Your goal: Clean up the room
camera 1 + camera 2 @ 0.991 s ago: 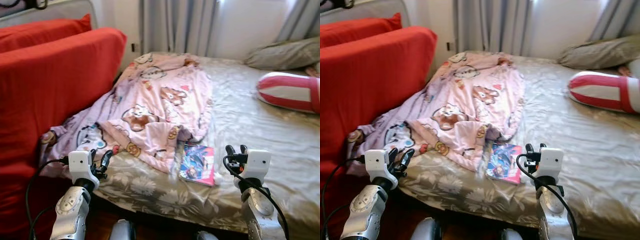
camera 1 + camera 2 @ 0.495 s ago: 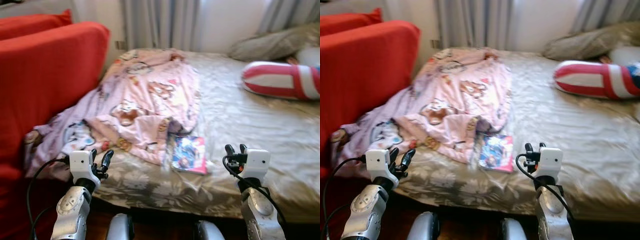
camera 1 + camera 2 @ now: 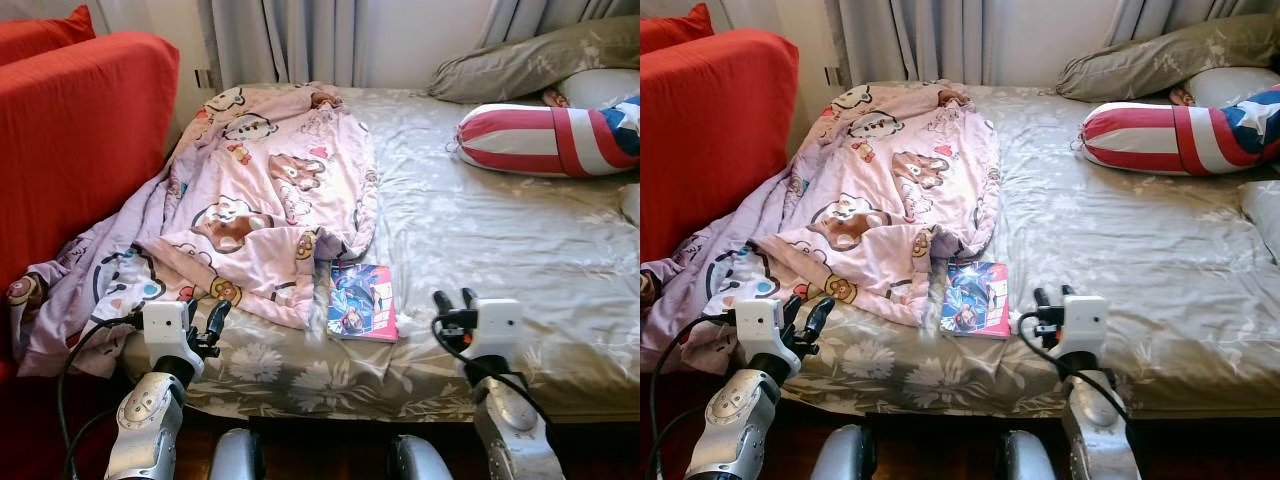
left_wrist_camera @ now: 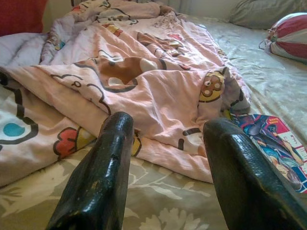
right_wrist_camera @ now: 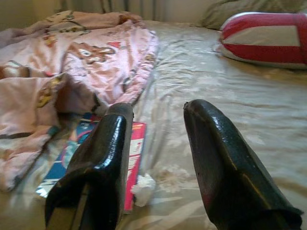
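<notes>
A pink cartoon-print blanket (image 3: 270, 200) lies crumpled over the left half of the bed (image 3: 480, 230), and its end spills off toward the sofa. A colourful comic book (image 3: 360, 300) lies flat by the blanket's near edge, with a small crumpled white tissue (image 5: 143, 184) beside it. My left gripper (image 3: 203, 318) hovers open and empty at the bed's front edge, in front of the blanket. My right gripper (image 3: 453, 300) is also open and empty, just right of the book, over the sheet.
A red sofa (image 3: 70, 130) stands tight against the bed's left side. A red-and-white striped pillow (image 3: 545, 138) and an olive pillow (image 3: 530, 65) lie at the far right. Grey curtains (image 3: 280, 40) hang behind the bed. Dark floor shows below the bed's front edge.
The whole view has shifted, so the camera turned right: the sofa slid out on the left and more pillows show. Both grippers keep their open pose.
</notes>
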### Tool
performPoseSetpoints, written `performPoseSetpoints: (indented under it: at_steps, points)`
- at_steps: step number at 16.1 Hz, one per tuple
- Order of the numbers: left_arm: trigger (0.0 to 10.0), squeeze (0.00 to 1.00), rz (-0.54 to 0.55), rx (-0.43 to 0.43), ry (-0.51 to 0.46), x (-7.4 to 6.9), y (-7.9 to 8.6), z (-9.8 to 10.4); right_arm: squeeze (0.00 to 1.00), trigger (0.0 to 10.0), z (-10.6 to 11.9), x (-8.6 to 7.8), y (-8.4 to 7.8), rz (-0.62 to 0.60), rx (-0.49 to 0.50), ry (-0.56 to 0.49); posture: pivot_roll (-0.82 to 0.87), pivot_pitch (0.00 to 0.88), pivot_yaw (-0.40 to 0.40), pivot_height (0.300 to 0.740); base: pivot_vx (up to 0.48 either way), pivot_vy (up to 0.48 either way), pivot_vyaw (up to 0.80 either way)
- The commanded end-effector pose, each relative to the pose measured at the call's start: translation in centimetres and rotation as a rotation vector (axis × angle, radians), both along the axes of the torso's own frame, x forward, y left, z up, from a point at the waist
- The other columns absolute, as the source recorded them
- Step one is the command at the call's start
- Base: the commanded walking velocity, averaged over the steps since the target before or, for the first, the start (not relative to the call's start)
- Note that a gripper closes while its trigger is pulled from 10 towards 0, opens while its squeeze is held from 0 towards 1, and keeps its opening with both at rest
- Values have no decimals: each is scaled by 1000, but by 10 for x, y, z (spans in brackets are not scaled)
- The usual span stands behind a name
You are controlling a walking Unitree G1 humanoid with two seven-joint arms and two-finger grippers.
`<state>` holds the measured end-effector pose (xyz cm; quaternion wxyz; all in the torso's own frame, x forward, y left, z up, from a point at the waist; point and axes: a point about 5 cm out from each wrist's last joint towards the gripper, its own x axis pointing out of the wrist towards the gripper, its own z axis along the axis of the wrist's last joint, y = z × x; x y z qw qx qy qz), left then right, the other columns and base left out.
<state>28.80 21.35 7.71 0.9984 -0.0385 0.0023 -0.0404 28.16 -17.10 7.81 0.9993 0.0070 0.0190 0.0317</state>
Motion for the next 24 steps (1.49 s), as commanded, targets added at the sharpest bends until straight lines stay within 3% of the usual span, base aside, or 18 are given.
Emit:
performPoseSetpoints:
  at_steps: [1,4,17,19,24]
  points:
    - [10000,0,-11,-7,-17,2,-2,6,0,10000,-4,-3,0,22,-23,16,3,46,-28,582,277,0,0]
    - [10000,0,-16,-8,-19,2,-3,6,0,10000,-4,-4,3,38,-13,11,2,44,-27,582,301,0,333]
    - [10000,0,-33,-19,-10,1,-6,5,0,10000,-13,1,-8,-47,6,68,1,47,-27,582,308,0,0]
    - [10000,0,-40,-23,-8,1,-8,5,0,10000,-21,4,-9,-45,7,119,2,50,-27,582,0,0,0]
    - [10000,0,-95,-57,-39,17,-26,18,0,10000,-36,29,-15,-73,52,254,22,91,-15,582,0,0,0]
